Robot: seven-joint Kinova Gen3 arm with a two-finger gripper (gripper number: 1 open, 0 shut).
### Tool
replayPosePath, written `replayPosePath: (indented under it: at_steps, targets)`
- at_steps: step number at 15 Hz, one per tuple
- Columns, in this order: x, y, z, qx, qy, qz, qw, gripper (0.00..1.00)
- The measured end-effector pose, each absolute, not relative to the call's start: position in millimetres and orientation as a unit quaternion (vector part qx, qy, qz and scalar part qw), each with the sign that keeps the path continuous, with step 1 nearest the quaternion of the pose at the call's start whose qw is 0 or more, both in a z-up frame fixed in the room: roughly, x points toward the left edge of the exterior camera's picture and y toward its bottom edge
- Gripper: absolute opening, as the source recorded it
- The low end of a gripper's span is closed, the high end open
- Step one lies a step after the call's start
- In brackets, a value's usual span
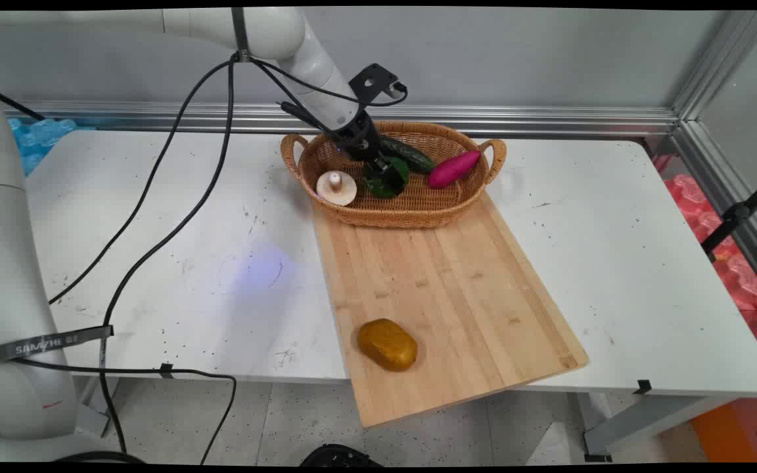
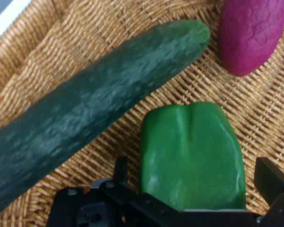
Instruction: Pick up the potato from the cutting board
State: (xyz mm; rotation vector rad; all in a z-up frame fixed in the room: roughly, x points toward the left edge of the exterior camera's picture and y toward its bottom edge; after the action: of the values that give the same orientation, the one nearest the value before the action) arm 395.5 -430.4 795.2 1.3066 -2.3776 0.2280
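My gripper point(image 1: 382, 169) reaches down into the wicker basket point(image 1: 411, 215) at the back of the table. Its fingers stand open on either side of a green bell pepper point(image 1: 388, 180) point(image 2: 191, 151), with a small gap at each side in the hand view. My gripper point(image 2: 195, 172) holds nothing. A dark green cucumber point(image 1: 410, 154) point(image 2: 94, 111) lies just beyond the pepper. A magenta sweet potato point(image 1: 454, 169) point(image 2: 250, 35) lies at the basket's right end. A pale mushroom point(image 1: 336, 187) sits at its left end.
A wooden cutting board point(image 1: 447, 289) runs from the basket to the table's near edge and overhangs it. A brown potato point(image 1: 387, 344) lies on the board's near left part. Black cables point(image 1: 175, 177) hang from the arm over the table's left side.
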Motion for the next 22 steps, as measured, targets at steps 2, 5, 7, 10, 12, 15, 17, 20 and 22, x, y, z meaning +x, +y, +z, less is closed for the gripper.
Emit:
replayPosePath:
  at_steps: [2, 5, 7, 10, 12, 15, 17, 20, 22]
  targets:
    - [396, -430, 798, 0.462, -0.857, 0.082, 0.212, 1.0]
    - [397, -423, 810, 0.45, -0.862, 0.083, 0.219, 1.0]
    - [397, -416, 824, 0.442, -0.865, 0.084, 0.221, 1.0]
    - [398, -403, 850, 0.426, -0.872, 0.089, 0.224, 1.0]
    - [397, -391, 871, 0.407, -0.88, 0.091, 0.226, 1.0]
    - [396, -374, 898, 0.379, -0.892, 0.091, 0.229, 1.0]
    - [396, -362, 911, 0.36, -0.9, 0.087, 0.23, 1.0]
    - [398, -339, 930, 0.318, -0.917, 0.073, 0.23, 1.0]
    - [400, -320, 942, 0.277, -0.932, 0.058, 0.229, 1.0]
